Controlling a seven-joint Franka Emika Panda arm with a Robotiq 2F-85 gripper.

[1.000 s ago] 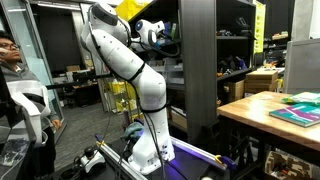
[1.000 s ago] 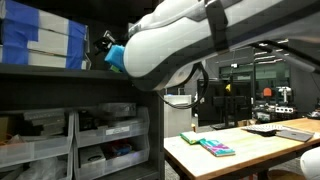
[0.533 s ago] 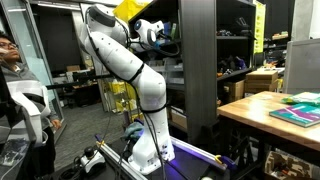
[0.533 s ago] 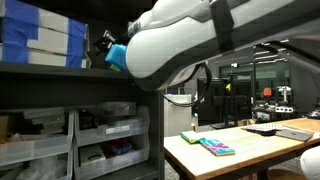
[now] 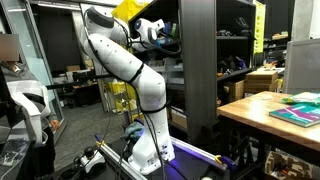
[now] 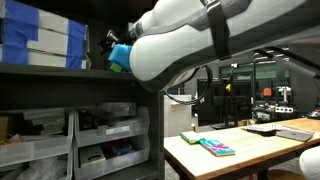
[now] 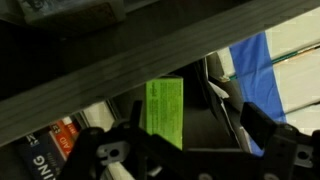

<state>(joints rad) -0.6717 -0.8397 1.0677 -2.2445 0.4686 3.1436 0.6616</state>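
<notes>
Gripper (image 7: pixel 190 150): one, Robotiq two-finger type, black, hard-edged. In the wrist view its jaws stand apart, one at each lower corner, holding nothing. In an exterior view the gripper (image 5: pixel 168 40) reaches into the upper bay of the shelving unit (image 5: pixel 198 70).

Green card (image 7: pixel 165 112): one, flat, rectangular, bright green with fine dark print too small to read. It stands upright ahead of the gripper, in line with the gap between the jaws and just under the shelf rail (image 7: pixel 150 62). Whether it touches either finger cannot be told.

Shelf rail: one, grey wood-grain board, crossing the wrist view on a slant.

Arm (image 5: pixel 130 65): one, white, glossy, rounded casings with black joint bands, raised to shelf height.

Shelving unit: one, dark wood-grain board, tall, open-fronted.

Cartons (image 6: pixel 40 40): blue-and-white card boxes, stacked in layers on the upper shelf beside the gripper; exact count unclear.

Drawer bins (image 6: pixel 108 123): four show, translucent grey plastic, boxy, in two rows of two beneath that shelf.

Bench (image 6: pixel 200 160): one, pale wooden top, well apart from the gripper.

Flat packs (image 6: pixel 215 147): a small pile on the bench, teal with pink, thin and rectangular; count unclear.
</notes>
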